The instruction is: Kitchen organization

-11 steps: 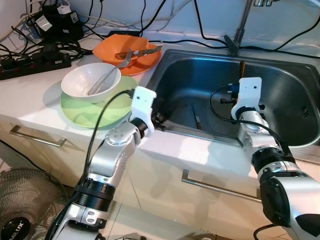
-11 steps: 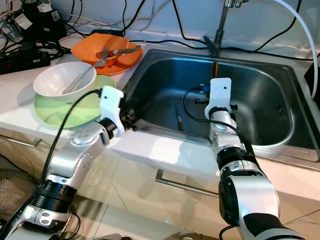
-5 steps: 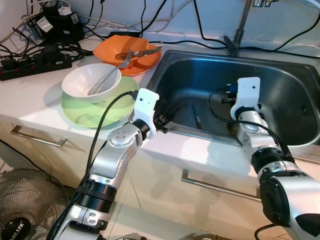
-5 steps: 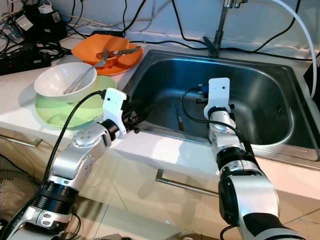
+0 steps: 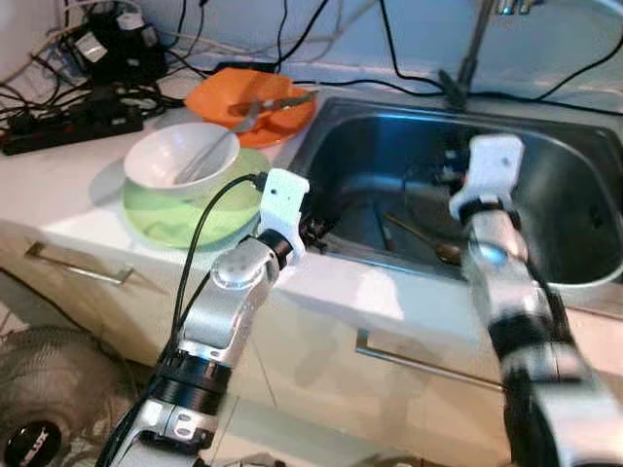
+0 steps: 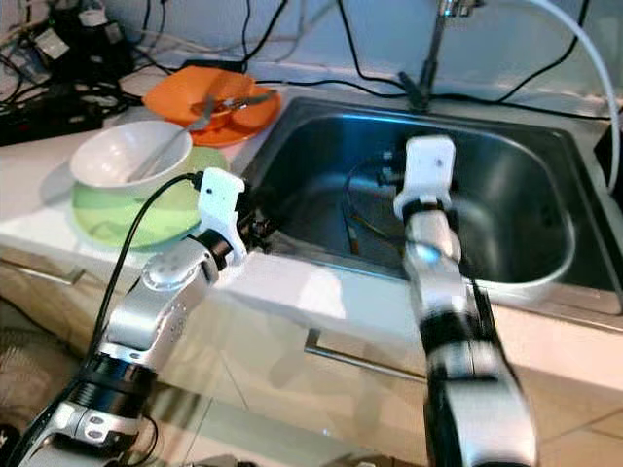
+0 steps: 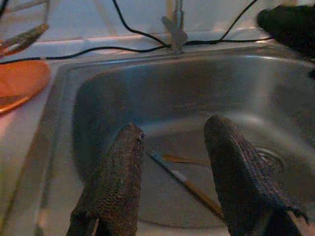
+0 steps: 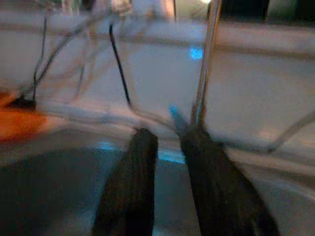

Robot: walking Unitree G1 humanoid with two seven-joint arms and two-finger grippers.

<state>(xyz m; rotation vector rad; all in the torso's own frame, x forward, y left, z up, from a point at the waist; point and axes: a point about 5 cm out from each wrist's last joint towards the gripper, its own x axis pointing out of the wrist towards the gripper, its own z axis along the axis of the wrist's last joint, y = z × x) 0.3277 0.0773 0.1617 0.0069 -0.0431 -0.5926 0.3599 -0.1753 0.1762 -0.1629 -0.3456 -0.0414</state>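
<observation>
Reaching over the sink (image 5: 584, 268) rim, the left gripper (image 7: 172, 184) hung with fingers spread above the utensil (image 7: 184, 182) on the basin floor; the right gripper (image 8: 170, 182), fingers slightly parted and empty, hovered mid-sink. Descending straight, straddling the handle, looked wisest

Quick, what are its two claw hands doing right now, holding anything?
Left gripper: open, empty, at the sink's front edge.
Right gripper: fingers slightly apart, holding nothing, above the sink.
</observation>
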